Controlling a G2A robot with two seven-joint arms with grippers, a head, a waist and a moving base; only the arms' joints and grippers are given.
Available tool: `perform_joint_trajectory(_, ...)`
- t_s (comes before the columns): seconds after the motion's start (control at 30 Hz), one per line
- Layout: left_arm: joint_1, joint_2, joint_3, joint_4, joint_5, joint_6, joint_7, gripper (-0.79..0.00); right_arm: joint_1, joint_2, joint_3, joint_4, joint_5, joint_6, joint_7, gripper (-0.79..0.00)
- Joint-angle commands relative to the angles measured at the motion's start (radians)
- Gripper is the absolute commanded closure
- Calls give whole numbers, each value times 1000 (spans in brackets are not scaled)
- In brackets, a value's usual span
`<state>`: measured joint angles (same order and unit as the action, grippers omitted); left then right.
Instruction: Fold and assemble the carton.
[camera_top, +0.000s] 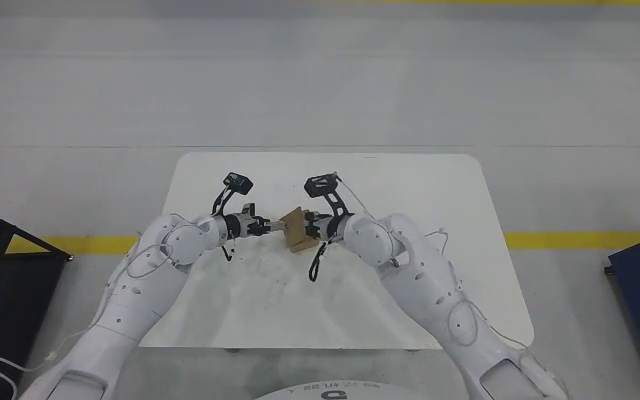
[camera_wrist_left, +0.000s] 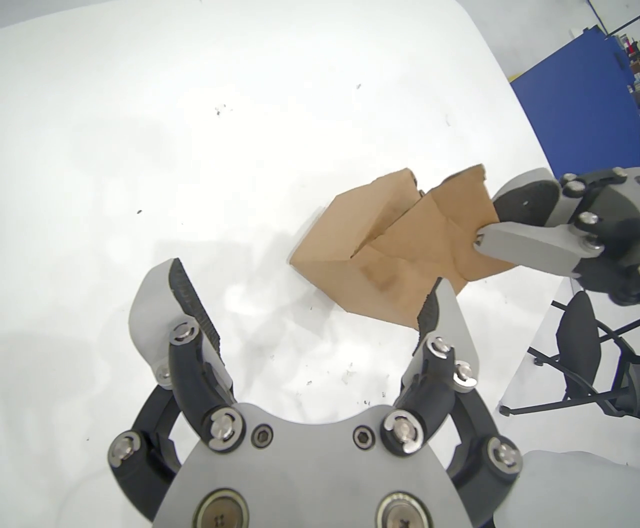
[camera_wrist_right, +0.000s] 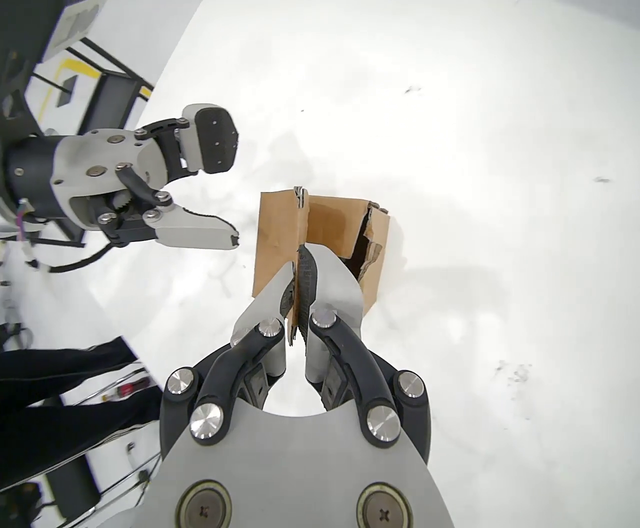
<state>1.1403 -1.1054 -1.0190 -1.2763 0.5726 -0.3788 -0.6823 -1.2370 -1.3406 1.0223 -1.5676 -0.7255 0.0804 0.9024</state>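
The right gripper (camera_wrist_right: 300, 265) clenches a flap of the carton (camera_wrist_right: 327, 225); the left gripper (camera_wrist_left: 306, 287) hangs released beside it. A hard pull may tear this worn flap.

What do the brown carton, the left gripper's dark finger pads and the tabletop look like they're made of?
The carton looks like matte brown cardboard, judging by its creased folds and a torn edge. The pads on the left gripper are black and ribbed, likely rubber, possibly textured plastic. The table is smooth white, perhaps laminate or paint, and marked with dark specks.
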Motion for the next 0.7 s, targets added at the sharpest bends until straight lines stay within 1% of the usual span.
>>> perform_joint_trajectory(0.0,1,0,-1,-1,1,-1,-2,-785,9,2,32,37,98,-39,19,0)
perform_joint_trajectory(0.1,2,1,-1,-1,-2,-2,-4,-785,18,5,64,89,212,-110,40,0)
perform_joint_trajectory(0.23,3,0,2,1,-1,-5,-4,-785,30,8,89,153,307,-177,55,0)
perform_joint_trajectory(0.4,-1,-3,11,7,1,-2,-3,-785,41,11,92,193,346,-211,46,0)
perform_joint_trajectory(0.5,-4,-4,15,11,5,-1,-3,-785,38,13,89,190,327,-200,11,0)
perform_joint_trajectory(0.53,-5,-5,16,13,7,0,-2,-785,33,14,87,178,307,-196,-7,-240)
perform_joint_trajectory(0.57,-5,-5,17,14,9,1,-1,-785,26,16,85,161,284,-198,-28,-413)
perform_joint_trajectory(0.6,-5,-5,19,15,12,3,-1,-785,15,18,85,142,258,-209,-58,-785)
perform_joint_trajectory(0.67,-6,-6,22,17,20,7,0,-785,-14,23,94,122,224,-212,-114,-785)
